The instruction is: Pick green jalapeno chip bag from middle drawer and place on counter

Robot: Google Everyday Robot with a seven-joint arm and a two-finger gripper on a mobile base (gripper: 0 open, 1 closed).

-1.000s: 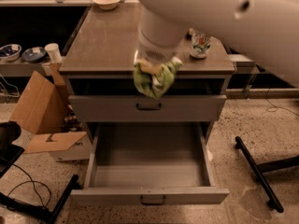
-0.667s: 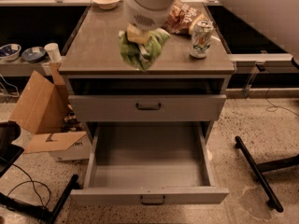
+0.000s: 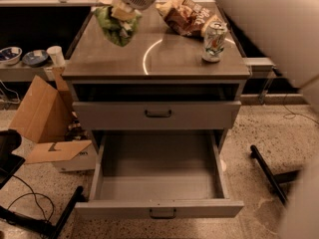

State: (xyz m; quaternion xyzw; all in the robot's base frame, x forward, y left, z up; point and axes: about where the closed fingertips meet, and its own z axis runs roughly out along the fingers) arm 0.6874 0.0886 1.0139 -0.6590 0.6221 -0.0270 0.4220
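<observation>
Over on the left, an opened cardboard box (image 3: 42, 111) leans on the floor beside the cabinet. Above the left rear part of the counter (image 3: 164, 59) the gripper (image 3: 122, 14) hangs from the white arm, its fingers pinched on the top of the green jalapeno chip bag (image 3: 117, 28), which dangles crumpled close over the glossy top. Down below, the middle drawer (image 3: 119, 209) stands pulled well out. Further right on the counter lies a brown chip bag (image 3: 182, 16), with an upright soda can (image 3: 214, 41) just beside it.
</observation>
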